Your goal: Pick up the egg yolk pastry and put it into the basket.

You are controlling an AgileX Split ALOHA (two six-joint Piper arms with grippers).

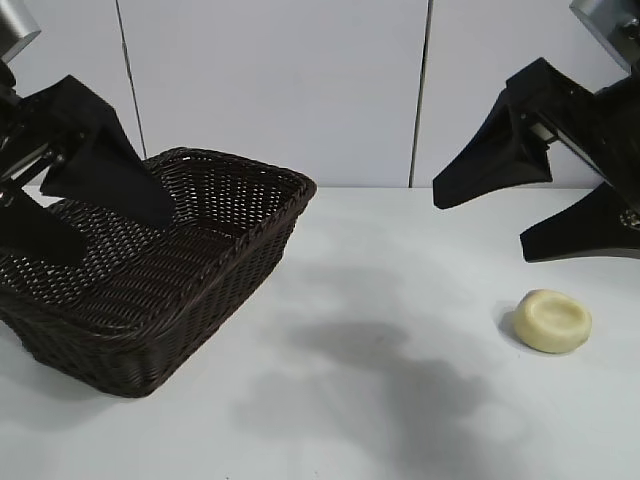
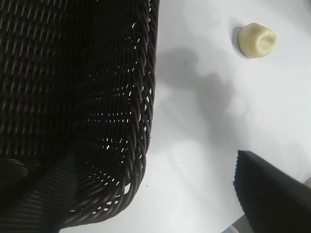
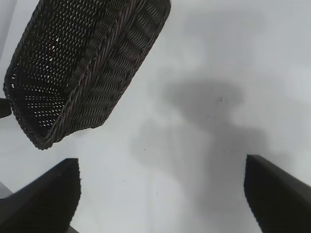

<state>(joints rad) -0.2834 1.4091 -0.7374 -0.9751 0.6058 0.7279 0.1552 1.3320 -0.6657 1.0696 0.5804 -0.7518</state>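
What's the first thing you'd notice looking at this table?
The large dark brown woven wicker basket at the table's left, with the open left gripper hanging over it. Then the small pale yellow round pastry lying alone on the white table at the right, below the open right gripper.

No text, label, brand, number or sign can be read in any of the three views.
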